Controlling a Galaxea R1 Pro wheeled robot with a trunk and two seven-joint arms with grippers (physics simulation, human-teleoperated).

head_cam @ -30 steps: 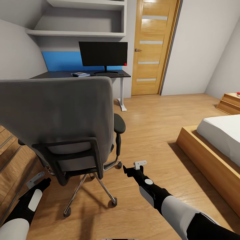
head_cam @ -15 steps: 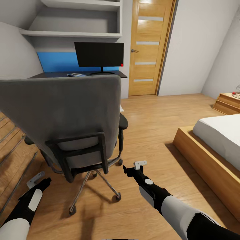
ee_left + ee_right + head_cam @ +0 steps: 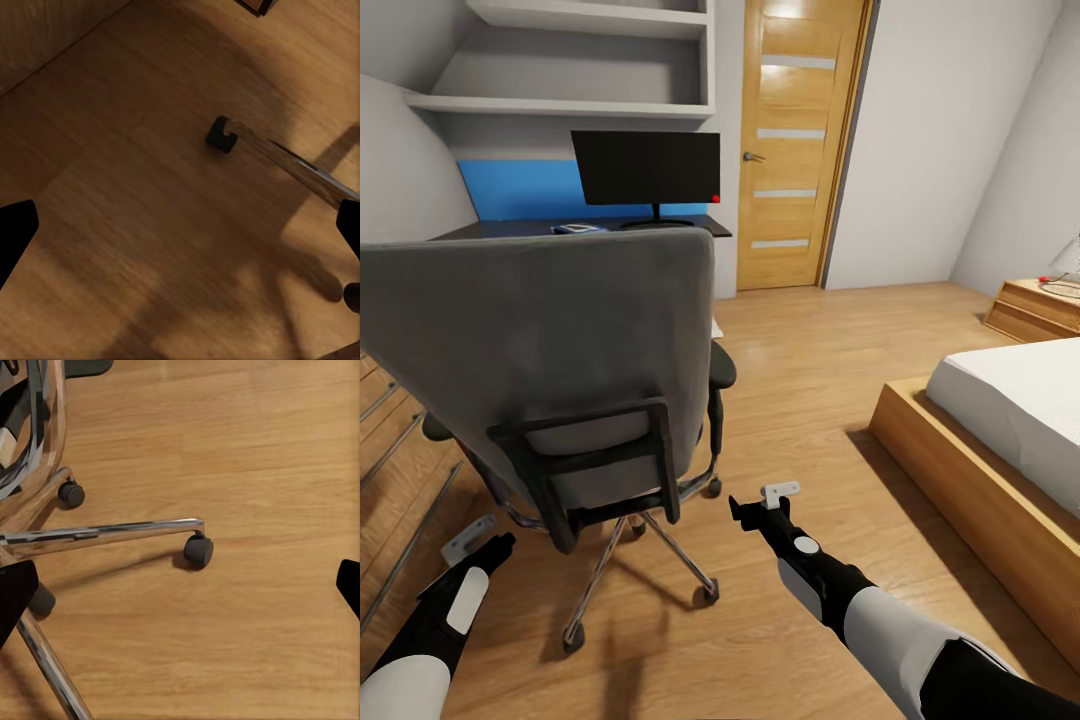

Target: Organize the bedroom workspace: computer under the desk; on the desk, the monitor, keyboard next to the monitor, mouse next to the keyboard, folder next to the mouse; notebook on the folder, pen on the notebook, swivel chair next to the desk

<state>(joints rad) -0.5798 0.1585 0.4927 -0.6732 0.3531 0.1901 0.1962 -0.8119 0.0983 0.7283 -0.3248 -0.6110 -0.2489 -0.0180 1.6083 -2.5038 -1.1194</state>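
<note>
The left gripper (image 3: 482, 535) hung low over the wood floor (image 3: 800, 400) behind the swivel chair (image 3: 560, 350), its fingers spread with nothing between them; in the left wrist view, 1 chrome leg and castor (image 3: 220, 135) of the chair lay on the floor between the dark fingertips at the frame's sides. The right gripper (image 3: 758, 505) was also spread and empty, held just off the chair's base, and its wrist view caught several chrome legs and castors with bare boards beyond it.

The chair stood apart from the desk (image 3: 690, 226), its grey backrest turned to the camera. Open floor ran from the chair to the oak door (image 3: 790, 150) and to the wooden bed frame (image 3: 960, 480). To the chair's left, a wooden dresser front (image 3: 400, 470) stood close by.

The monitor (image 3: 645, 168) stood upright on the desk. The backrest hid the chair's seat and most of the desktop, so only a small pale item (image 3: 578, 228) beside the monitor's stand showed, too small to identify. The space under the desk was hidden as well.
</note>
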